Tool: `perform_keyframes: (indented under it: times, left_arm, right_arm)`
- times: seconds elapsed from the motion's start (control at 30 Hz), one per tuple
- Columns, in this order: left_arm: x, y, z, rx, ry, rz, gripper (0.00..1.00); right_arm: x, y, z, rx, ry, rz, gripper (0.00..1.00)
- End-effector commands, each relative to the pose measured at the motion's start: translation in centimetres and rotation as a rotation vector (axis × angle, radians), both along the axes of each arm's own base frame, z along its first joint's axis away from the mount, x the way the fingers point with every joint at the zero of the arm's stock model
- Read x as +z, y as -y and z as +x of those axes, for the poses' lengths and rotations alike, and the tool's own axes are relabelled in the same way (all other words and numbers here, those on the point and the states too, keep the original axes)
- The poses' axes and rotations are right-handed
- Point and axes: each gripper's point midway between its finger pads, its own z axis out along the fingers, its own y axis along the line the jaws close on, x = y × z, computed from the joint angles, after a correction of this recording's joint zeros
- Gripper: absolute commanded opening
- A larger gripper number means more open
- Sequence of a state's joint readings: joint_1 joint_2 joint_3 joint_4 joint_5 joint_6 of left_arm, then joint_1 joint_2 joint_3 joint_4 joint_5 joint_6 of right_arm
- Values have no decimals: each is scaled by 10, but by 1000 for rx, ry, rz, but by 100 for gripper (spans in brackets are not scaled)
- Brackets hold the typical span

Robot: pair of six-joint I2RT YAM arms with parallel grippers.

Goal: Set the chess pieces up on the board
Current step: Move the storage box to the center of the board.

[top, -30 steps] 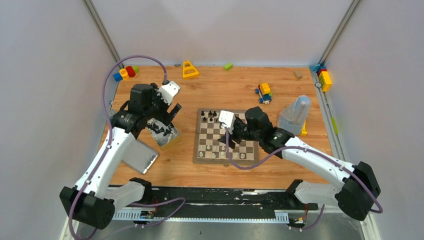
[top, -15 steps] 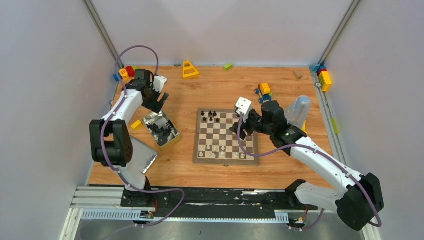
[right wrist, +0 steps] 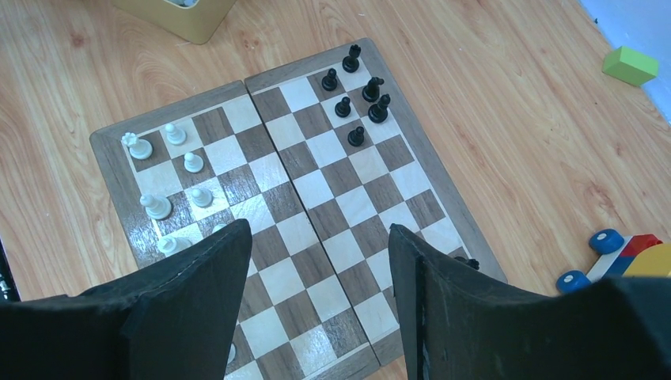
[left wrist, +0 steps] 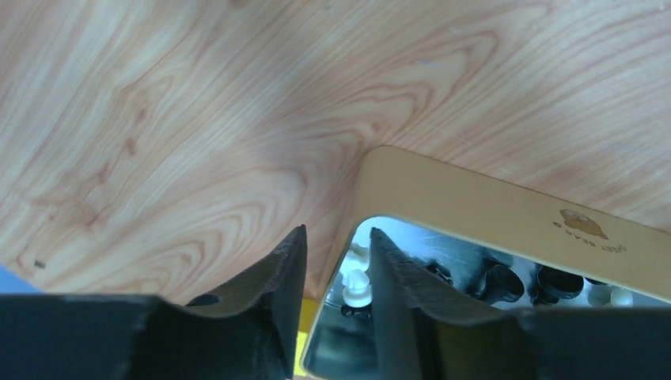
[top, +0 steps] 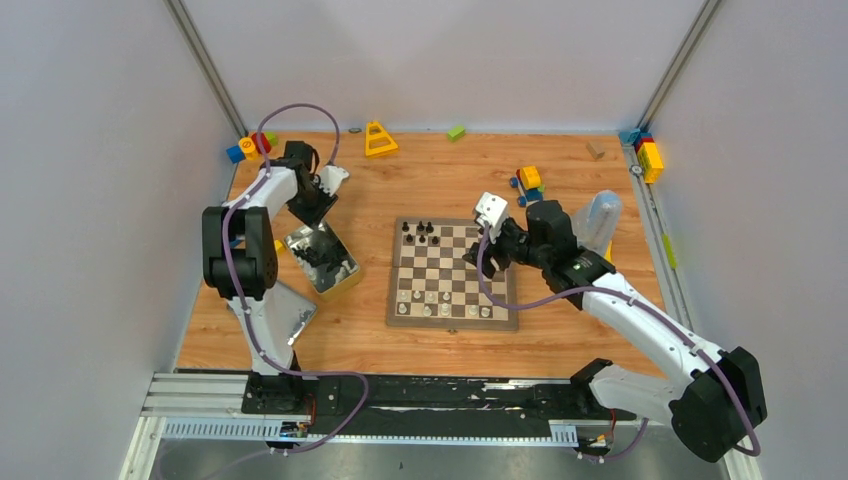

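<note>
Black left fingers (left wrist: 265,309) have narrowed, not shut, astride the tin's wall (left wrist: 475,206); right fingers (right wrist: 198,293) stay spread over the board (right wrist: 316,194).

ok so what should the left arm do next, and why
Probably close the left gripper on the gold-walled metal tin's rim and pull the tin toward the board. Its close-set jaws straddle the tin's corner rim, one finger over the wooden table, while the small white chess piece sits just inside, below the gap.
</note>
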State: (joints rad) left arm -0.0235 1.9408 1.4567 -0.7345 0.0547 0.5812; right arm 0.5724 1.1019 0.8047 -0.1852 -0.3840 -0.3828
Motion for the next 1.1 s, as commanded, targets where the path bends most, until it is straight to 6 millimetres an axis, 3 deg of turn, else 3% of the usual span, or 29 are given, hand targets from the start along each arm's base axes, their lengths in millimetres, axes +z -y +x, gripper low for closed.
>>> perform_keyframes:
  times: [0.0,0.23,0.47,0.7,0.9,1.07]
  left_arm:
    - [-4,20,-3,-106,-63,-87,39]
    - [-7,50,-16,-324,-80,-68,25]
    - [-10,90,-39,-555,-109,-15,20]
    - [-9,109,-55,-666,-95,9,21]
    - [16,117,-35,-623,82,13,38]
    - [61,113,-19,-494,280,-20,69]
  right_arm:
    - [4,3,5,-17,12,8,65]
    - [6,13,12,-50,27,6,65]
    - [3,17,14,-57,25,-4,65]
    - [0,18,15,-58,25,-12,65]
    - [-2,19,17,-68,20,-17,66]
    - [-1,22,20,-79,14,-13,66]
